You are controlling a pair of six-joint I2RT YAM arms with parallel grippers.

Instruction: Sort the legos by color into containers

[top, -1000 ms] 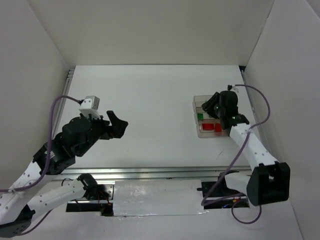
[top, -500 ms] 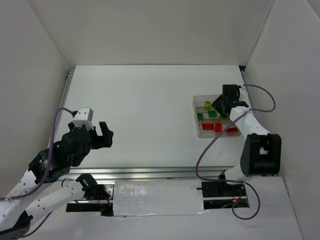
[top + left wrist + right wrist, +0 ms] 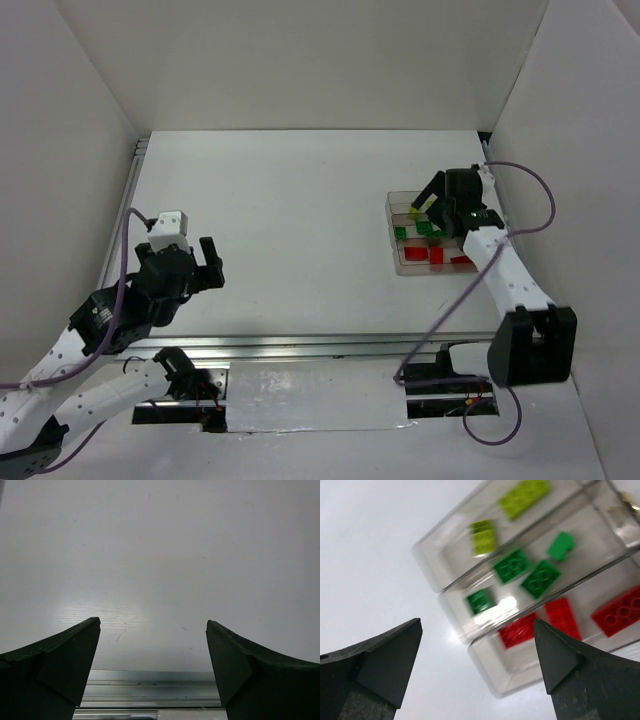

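The containers (image 3: 392, 215) are three clear trays joined in a block at the table's right side. In the right wrist view the far tray (image 3: 427, 562) holds two yellow-green legos (image 3: 483, 536). Several dark green legos (image 3: 512, 565) lie in the middle tray, and three red legos (image 3: 562, 617) in the near one. My right gripper (image 3: 478, 625) hangs open above the block's left end, with nothing between its fingers; from above it (image 3: 435, 195) shows over the far tray. My left gripper (image 3: 205, 262) is far off at the near left, open and empty (image 3: 153, 625) over bare table.
White walls close in the table on the left, back and right. A metal rail (image 3: 150, 690) runs along the near edge, just below my left gripper. A purple cable (image 3: 525, 200) loops from the right arm near the right wall.
My right gripper has opened above the trays and shifted slightly to the right. The left arm has pulled back toward the near left edge, still open.
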